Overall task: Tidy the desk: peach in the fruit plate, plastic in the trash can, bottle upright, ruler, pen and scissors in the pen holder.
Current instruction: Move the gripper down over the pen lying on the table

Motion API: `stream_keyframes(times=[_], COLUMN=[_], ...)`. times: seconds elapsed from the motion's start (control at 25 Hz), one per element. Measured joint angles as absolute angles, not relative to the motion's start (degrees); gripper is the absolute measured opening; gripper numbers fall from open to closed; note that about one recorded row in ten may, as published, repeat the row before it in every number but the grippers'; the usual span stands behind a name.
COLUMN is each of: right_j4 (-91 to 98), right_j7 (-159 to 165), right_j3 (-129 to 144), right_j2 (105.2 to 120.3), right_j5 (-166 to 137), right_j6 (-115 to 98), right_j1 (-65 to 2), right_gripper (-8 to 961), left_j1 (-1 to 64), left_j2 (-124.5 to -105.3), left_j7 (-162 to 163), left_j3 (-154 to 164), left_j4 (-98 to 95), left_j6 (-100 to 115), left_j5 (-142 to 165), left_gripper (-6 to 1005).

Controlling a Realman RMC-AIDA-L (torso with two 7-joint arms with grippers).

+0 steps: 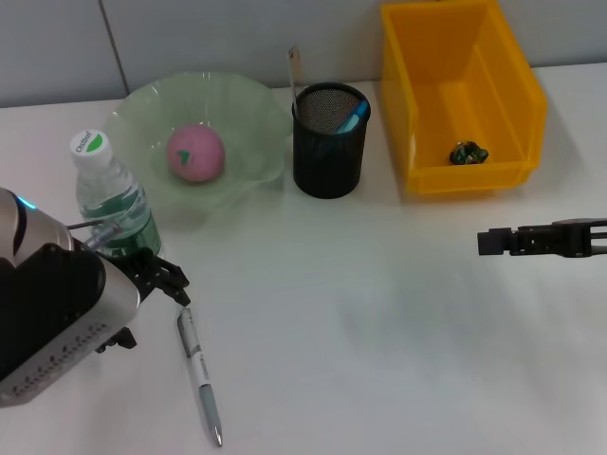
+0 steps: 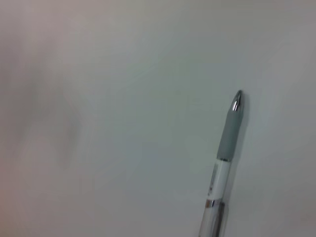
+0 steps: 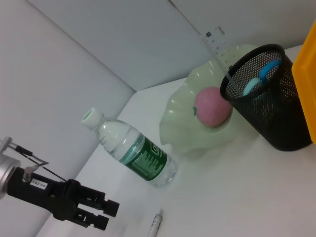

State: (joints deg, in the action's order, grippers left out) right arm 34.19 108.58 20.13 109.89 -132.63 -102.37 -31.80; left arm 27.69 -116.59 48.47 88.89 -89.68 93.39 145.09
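Note:
A silver-and-white pen (image 1: 199,370) (image 2: 224,158) lies flat on the white desk, tip toward me. My left gripper (image 1: 183,289) (image 3: 111,216) hovers open just beyond the pen's back end, not touching it. Behind that gripper the bottle (image 1: 112,199) (image 3: 136,155) stands upright. A pink peach (image 1: 196,152) rests in the green fruit plate (image 1: 247,104). The ruler (image 1: 294,71) and blue-handled scissors (image 1: 353,118) stick out of the black mesh pen holder (image 1: 327,156). A dark plastic scrap (image 1: 469,153) lies in the yellow trash can (image 1: 417,114). My right gripper (image 1: 493,243) hangs idle at the right.
The plate, pen holder and yellow bin stand in a row along the back of the desk against the grey wall. White desk surface (image 1: 379,360) stretches between the two arms.

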Motion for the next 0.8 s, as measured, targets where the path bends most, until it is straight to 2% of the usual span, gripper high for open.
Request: stream_keyframes(times=[0.32,0.8], right_j4=[34.3,34.2], right_j7=[108.5,108.3], right_j3=[20.3,23.9], right_j2=[110.03,110.14], right_j5=[-132.9,-133.2], right_j6=[-101.9,-99.8], right_j1=[-31.8,-32.0], right_gripper=[743,743], left_j1=[30.6,33.6], left_j2=[-116.39,-117.88], left_j7=[47.6,47.5], left_j3=[93.1,96.7], left_j4=[-89.4,-85.7], left_j6=[95.1,95.8], left_j5=[145.8,145.7], left_gripper=[728,661])
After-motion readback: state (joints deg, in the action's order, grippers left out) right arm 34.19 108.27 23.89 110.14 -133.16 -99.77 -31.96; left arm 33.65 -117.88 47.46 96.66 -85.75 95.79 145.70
